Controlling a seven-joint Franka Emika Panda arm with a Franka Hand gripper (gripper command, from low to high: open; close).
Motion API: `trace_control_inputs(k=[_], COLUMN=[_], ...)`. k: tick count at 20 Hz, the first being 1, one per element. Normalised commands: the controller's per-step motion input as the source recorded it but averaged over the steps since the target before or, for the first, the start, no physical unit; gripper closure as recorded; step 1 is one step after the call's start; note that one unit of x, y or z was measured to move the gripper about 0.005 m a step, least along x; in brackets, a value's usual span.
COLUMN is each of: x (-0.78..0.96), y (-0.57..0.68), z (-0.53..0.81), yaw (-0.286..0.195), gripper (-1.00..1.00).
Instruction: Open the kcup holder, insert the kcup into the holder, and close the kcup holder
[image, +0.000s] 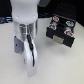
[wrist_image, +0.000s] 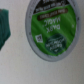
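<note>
The kcup (wrist_image: 50, 27) fills much of the wrist view: a round pod with a bright green printed top and a pale rim, lying on the white table, very close to the camera. My gripper (image: 31, 67) hangs low over the table toward the exterior view's left, and it hides the kcup in that view. Its fingers are blurred and I cannot make out whether they are open or shut. The kcup holder (image: 60, 30), a black boxy unit, stands toward the exterior view's right, apart from the gripper, with red-and-white pods showing in its slots.
A teal-green shape (wrist_image: 4, 27) sits at the edge of the wrist view beside the kcup; what it is I cannot tell. The round white table (image: 60, 62) carries everything, with dark background beyond its far edge.
</note>
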Motion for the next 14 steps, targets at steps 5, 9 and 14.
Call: trace_control_inputs(k=[5, 9, 14], x=[0.0, 0.0, 0.17], y=[0.03, 0.0, 0.0], z=[-0.18, -0.09, 0.0], yaw=[0.0, 0.0, -0.037], gripper=[-1.0, -1.0, 1.0])
